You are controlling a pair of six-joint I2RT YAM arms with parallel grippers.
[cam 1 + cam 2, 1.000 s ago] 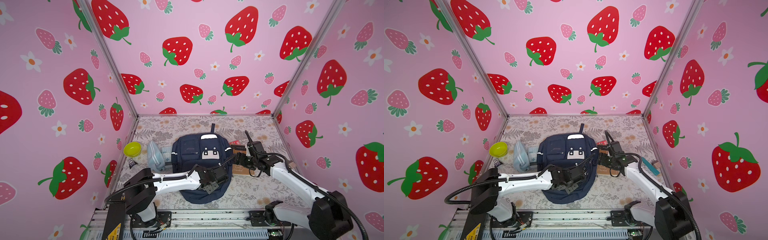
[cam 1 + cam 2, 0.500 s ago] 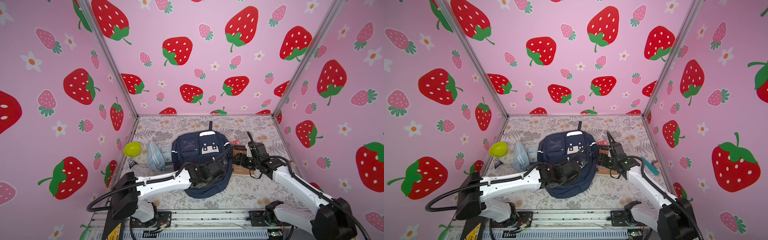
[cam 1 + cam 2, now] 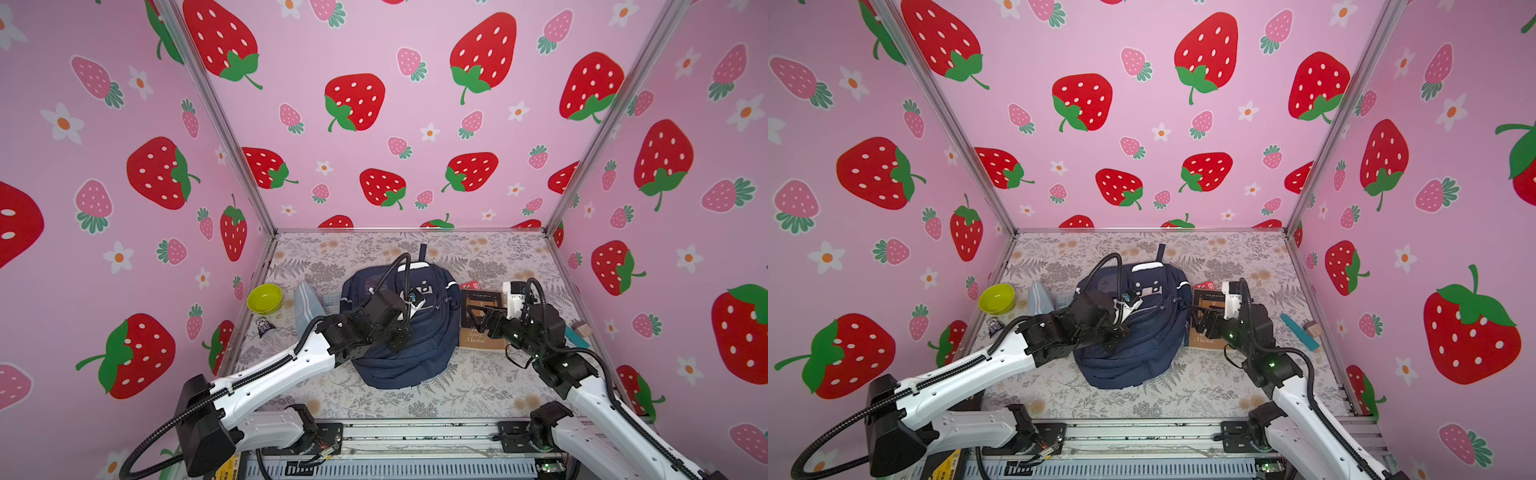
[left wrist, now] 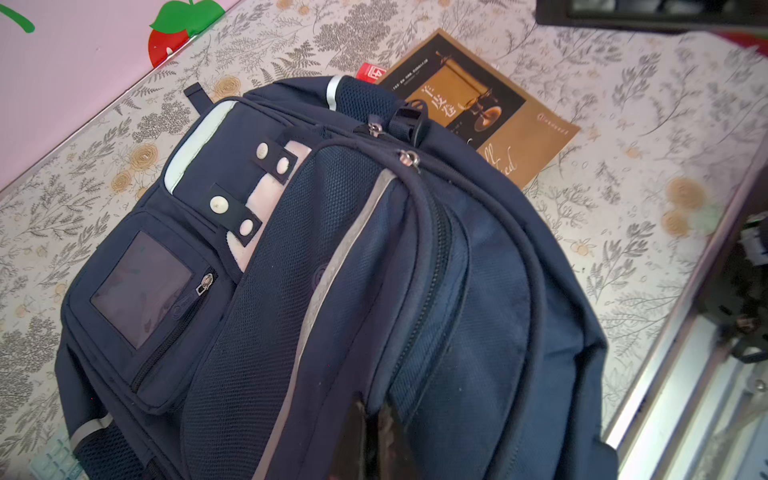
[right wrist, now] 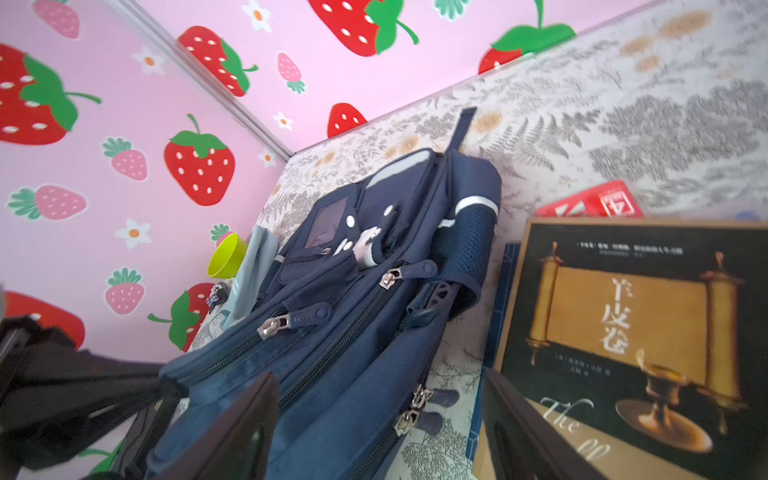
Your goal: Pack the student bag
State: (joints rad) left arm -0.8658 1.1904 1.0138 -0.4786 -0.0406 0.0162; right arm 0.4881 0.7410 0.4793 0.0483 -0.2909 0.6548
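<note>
Left gripper [image 4: 375,419] pinching student bag [image 3: 415,353] fold, right gripper [image 3: 478,318] spread — straddling bag edge and book [image 3: 473,337] edge

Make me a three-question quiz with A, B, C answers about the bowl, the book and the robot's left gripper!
1. What colour is the bowl?
A. red
B. yellow-green
C. blue

2. Where does the book lie?
A. in the bowl
B. beside the bag, on the right arm's side
C. on top of the bag

3. How is the left gripper?
A. open over the bowl
B. shut on the book
C. shut on the bag

Answers:
1 B: the bowl shows yellow-green in both top views.
2 B: the book lies flat next to the bag, on that side.
3 C: in the left wrist view it pinches a fold of the bag.
</note>
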